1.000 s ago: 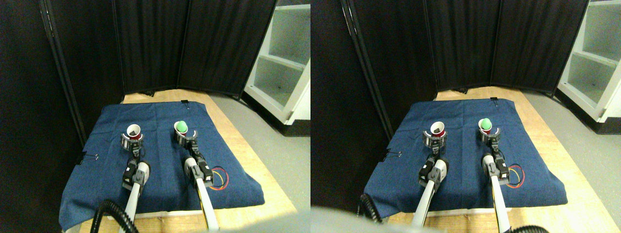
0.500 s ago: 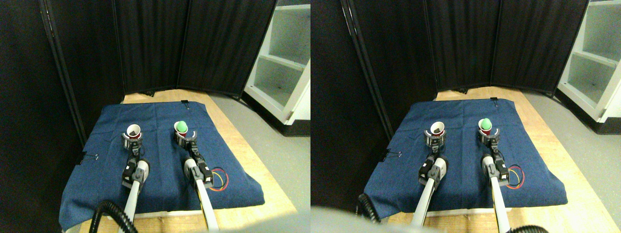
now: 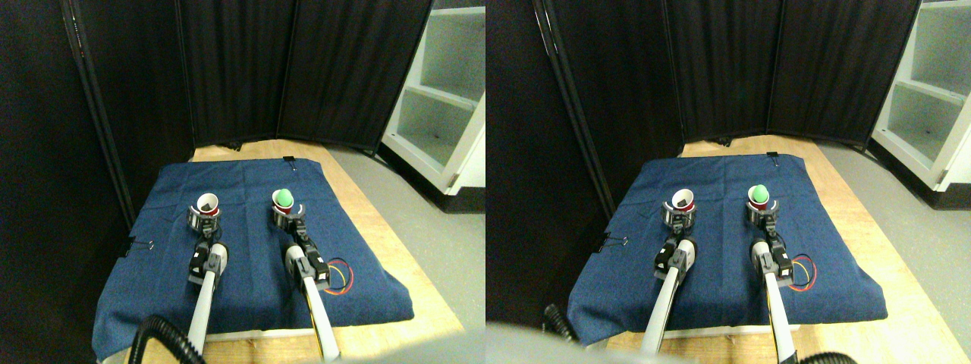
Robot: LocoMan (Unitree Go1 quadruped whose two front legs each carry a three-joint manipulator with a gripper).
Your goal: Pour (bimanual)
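Two red paper cups stand on the blue cloth [image 3: 250, 250]. The left cup [image 3: 207, 204] has a white inside with something small and dark in it. A green ball [image 3: 284, 198] sits in the mouth of the right cup [image 3: 285, 209]. My left gripper [image 3: 205, 219] is round the left cup's lower half, its curved jaws open on both sides. In the same way, my right gripper [image 3: 290, 218] is open round the base of the right cup. Both cups are upright.
The cloth covers a wooden platform [image 3: 379, 227] and is held by binder clips at the left edge [image 3: 141, 245] and the far edge [image 3: 289, 159]. Red and yellow wires [image 3: 343, 276] loop beside my right arm. Black folding screens [image 3: 250, 68] stand behind, a white shelf unit [image 3: 444, 98] at right.
My left arm has swung slightly to the left and its jaws have drawn in closer round the left cup. The right arm and its cup have hardly moved.
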